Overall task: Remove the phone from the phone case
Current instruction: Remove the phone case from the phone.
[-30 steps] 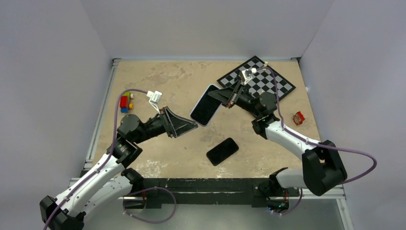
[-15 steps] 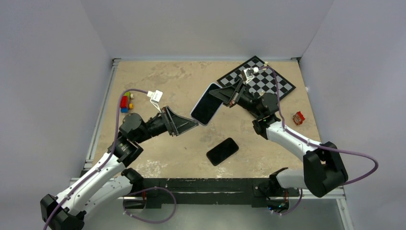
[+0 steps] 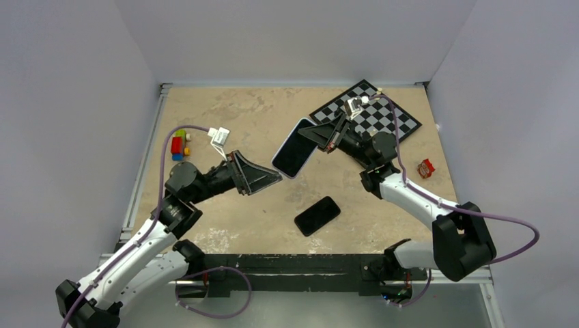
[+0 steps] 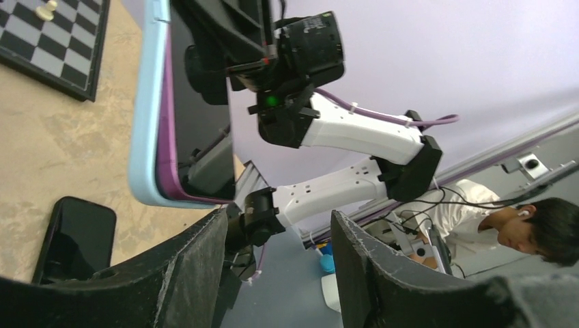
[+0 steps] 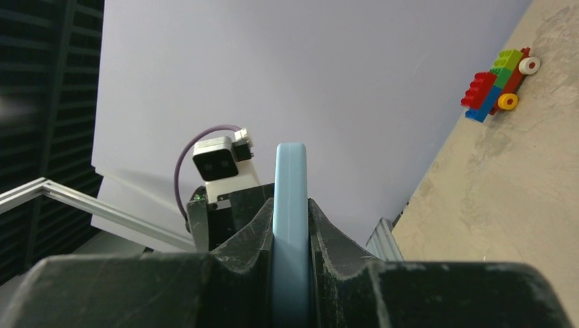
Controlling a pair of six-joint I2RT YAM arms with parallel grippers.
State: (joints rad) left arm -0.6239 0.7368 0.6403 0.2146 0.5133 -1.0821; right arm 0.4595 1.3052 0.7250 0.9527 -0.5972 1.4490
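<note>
Two views split the story. The right wrist shows only the pale-blue edge of the phone case (image 5: 290, 171), pinched in the right gripper (image 5: 290, 208), while the left wrist shows the phone (image 4: 201, 102) seated inside it, held above mid-table. The left gripper (image 4: 280, 217) hangs with jaws spread just left of the case's near corner, and the top view adds a black handset (image 3: 317, 215) lying nearer.

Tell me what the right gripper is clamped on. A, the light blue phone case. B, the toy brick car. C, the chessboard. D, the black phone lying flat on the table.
A: in the right wrist view the right gripper pinches the edge of the light blue phone case between its two fingers.
</note>
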